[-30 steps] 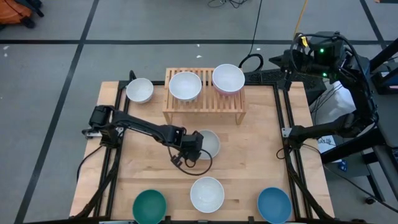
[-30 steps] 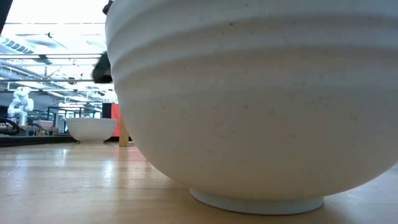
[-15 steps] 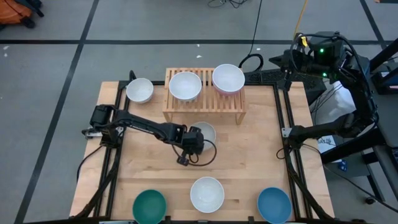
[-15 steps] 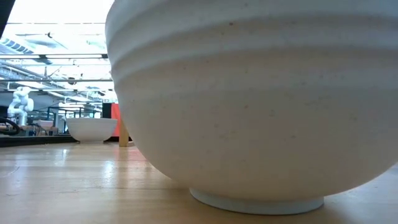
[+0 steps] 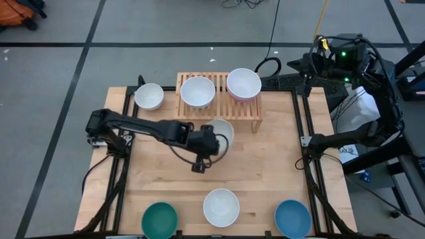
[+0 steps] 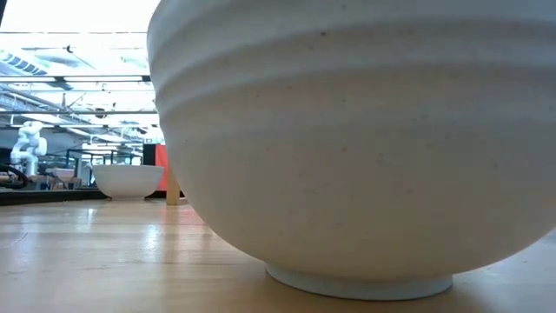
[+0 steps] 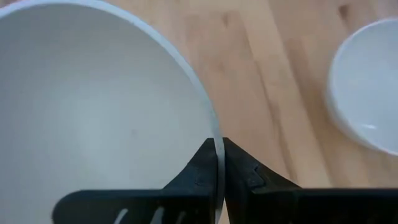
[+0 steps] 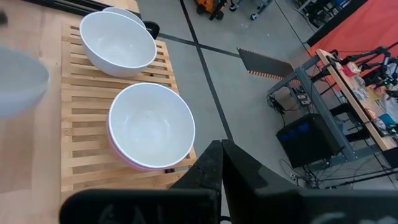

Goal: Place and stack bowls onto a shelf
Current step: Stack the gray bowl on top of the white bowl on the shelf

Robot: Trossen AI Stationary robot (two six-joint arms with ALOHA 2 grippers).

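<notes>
My left gripper (image 5: 212,138) (image 7: 219,152) is shut on a white bowl (image 5: 221,130) just in front of the light wood slatted shelf (image 5: 219,109). On the shelf stand a white bowl (image 5: 198,91) and a white bowl nested in the pink one (image 5: 244,83) (image 8: 151,127). Resting on the table are a white bowl (image 5: 149,96) at the far left, and the teal (image 5: 159,220), white (image 5: 221,207) and blue (image 5: 293,219) bowls along the near edge. My right gripper (image 5: 307,141) (image 8: 221,149) waits shut at the table's right side. My left gripper pinches the white bowl's rim (image 7: 216,127), one finger (image 7: 198,171) inside the bowl and the other outside. It comes from above, on the bowl's left side. The bowl is lifted clear of the table, its opening facing up.
The shelf's left part holds a white bowl. Bare tabletop (image 5: 265,172) lies between the shelf and the near row of bowls. In the low view the near white bowl (image 6: 356,139) fills most of the picture. Black frame rails (image 5: 302,119) run along the table's sides.
My left gripper has shut on the white bowl's rim and lifted it off the table, and has turned at the wrist on the way. It stays shut on the rim. The other bowls and my right arm have kept still.
</notes>
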